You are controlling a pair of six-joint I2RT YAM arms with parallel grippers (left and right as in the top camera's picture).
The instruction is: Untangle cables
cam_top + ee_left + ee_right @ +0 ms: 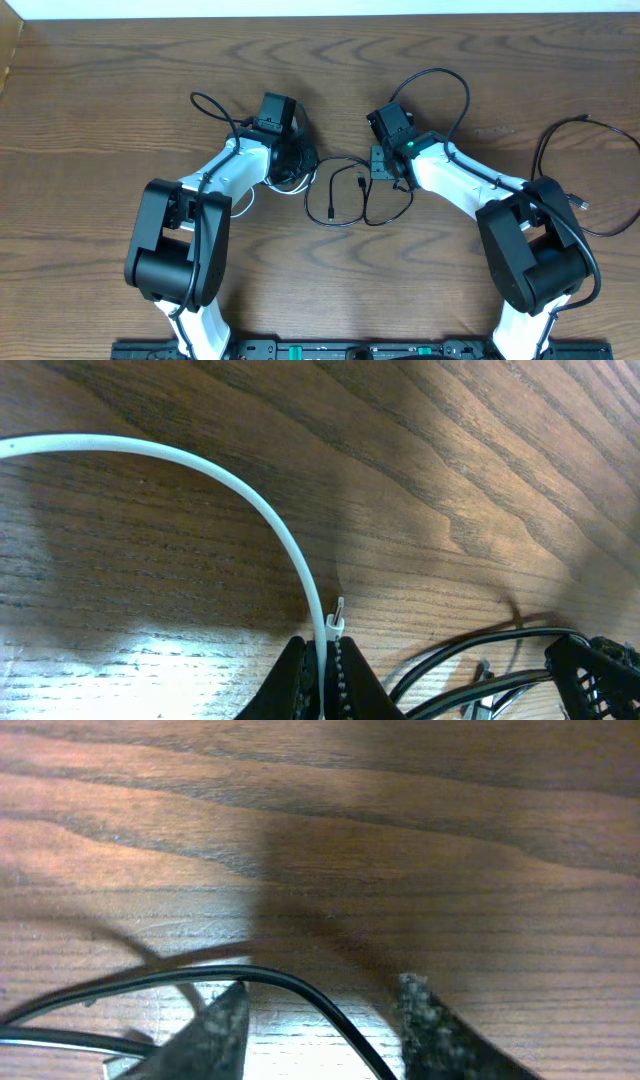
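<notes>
**Gripping the white cable (pixel 250 490) on the left, jaws apart around the black cable (pixel 200 975) on the right**

The left gripper (pixel 322 652) has its jaws closed narrow on the white cable. In the left wrist view the cable comes up from between the two fingertips, with a small pale piece on it just above them. From there it bends in a wide arc to the left over the table (pixel 480 460). To the right of this gripper, strands of the black cable lie on the wood.

The right gripper (pixel 322 995) has its jaws apart, with a clear gap between them. In the right wrist view the black cable comes from the left, passes just above the fingertip on that side and goes down through the gap. I cannot tell if it touches a finger, but the jaws do not press it.

From overhead, both grippers are low over the middle of the table, near each other. Between them the black cable makes loose loops on the wood, with a small plug end inside the loops. Most of the white cable is hidden by the left arm in this view.
</notes>
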